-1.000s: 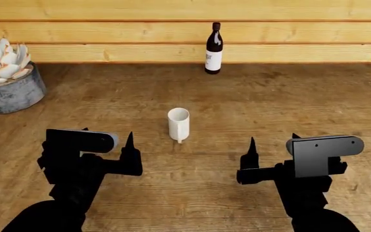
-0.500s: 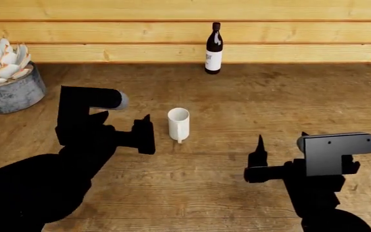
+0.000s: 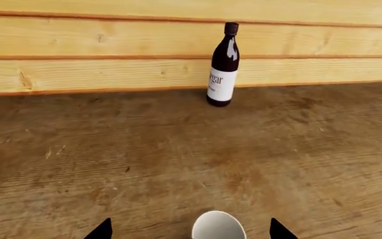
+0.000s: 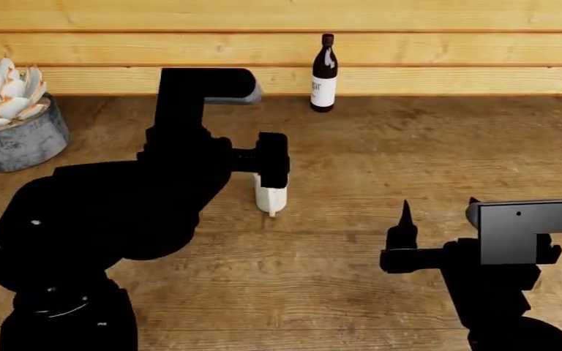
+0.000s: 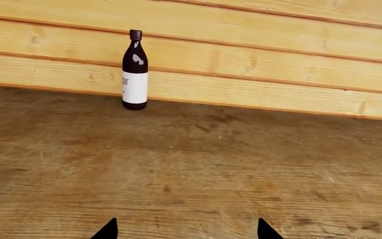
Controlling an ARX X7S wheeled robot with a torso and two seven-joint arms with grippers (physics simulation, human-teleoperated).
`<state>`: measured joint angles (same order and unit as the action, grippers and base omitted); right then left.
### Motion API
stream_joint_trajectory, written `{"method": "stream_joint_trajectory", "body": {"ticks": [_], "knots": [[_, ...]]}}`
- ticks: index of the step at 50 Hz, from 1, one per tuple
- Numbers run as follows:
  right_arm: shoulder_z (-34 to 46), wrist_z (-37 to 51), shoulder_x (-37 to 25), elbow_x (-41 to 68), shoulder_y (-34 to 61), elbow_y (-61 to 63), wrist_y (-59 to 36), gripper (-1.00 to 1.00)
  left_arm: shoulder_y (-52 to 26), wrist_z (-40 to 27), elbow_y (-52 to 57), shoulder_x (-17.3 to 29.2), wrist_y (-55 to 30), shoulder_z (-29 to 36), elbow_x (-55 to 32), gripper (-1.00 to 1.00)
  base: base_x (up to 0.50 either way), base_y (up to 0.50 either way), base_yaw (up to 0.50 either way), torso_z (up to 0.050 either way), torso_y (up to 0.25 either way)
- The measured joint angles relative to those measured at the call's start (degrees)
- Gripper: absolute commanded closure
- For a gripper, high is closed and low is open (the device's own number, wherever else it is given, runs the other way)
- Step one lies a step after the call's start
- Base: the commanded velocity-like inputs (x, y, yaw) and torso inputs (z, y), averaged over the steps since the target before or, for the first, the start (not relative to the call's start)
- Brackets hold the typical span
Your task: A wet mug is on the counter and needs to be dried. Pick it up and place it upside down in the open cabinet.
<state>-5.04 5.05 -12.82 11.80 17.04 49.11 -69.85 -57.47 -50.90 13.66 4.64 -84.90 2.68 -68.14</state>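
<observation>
Wooden planks (image 4: 437, 44) in pale yellow fill the back of the scene, and a broad brown desk (image 4: 408, 168) of weathered grain spreads out below them. Over the last second the left arm (image 4: 115, 212) has swung up and forward from low at the front of the desk, and its bulk now covers much of the left side. A grey pot holding a pale leafy plant (image 4: 12, 117) stands at the far left. A dark bottle with a white label (image 4: 324, 73) stands upright against the planks, well apart from everything else.

The white mug (image 4: 271, 197) stands upright near the middle of the desk, unmoved. The left gripper (image 3: 191, 231) has moved up above it: in the wrist view the mug's open rim sits between the two dark jaw tips, which stand wide apart and hold nothing. The right gripper (image 5: 185, 230) hangs low over bare wood on the right, jaws also spread and empty. No cabinet shows in any view.

The left arm looks lined up to grasp the mug, but the grasp has not yet happened.
</observation>
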Motion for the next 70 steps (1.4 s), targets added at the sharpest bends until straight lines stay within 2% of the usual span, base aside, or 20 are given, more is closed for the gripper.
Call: {"method": "stream_joint_trajectory", "body": {"ticks": [14, 31, 70], "knots": [[-4.5, -0.8, 0.4, 1.6, -1.2, 2.5, -0.5, -1.00, -1.8, -2.5, -6.2, -2.5, 5.5, 8.3, 2.7, -1.00, 0.00, 0.00, 0.00, 0.000, 0.000], [-7.7, -1.1, 0.5, 3.1, -1.7, 4.6, -1.1, -1.00, -0.9, -2.6, -11.7, -2.8, 12.2, 16.1, 5.3, -1.00, 0.00, 0.00, 0.00, 0.000, 0.000], [-9.5, -0.1, 0.1, 5.0, -1.6, 5.4, -1.8, -1.00, 3.3, 0.9, -19.7, -0.8, 22.5, 26.3, 9.4, -1.00, 0.00, 0.00, 0.00, 0.000, 0.000]]}}
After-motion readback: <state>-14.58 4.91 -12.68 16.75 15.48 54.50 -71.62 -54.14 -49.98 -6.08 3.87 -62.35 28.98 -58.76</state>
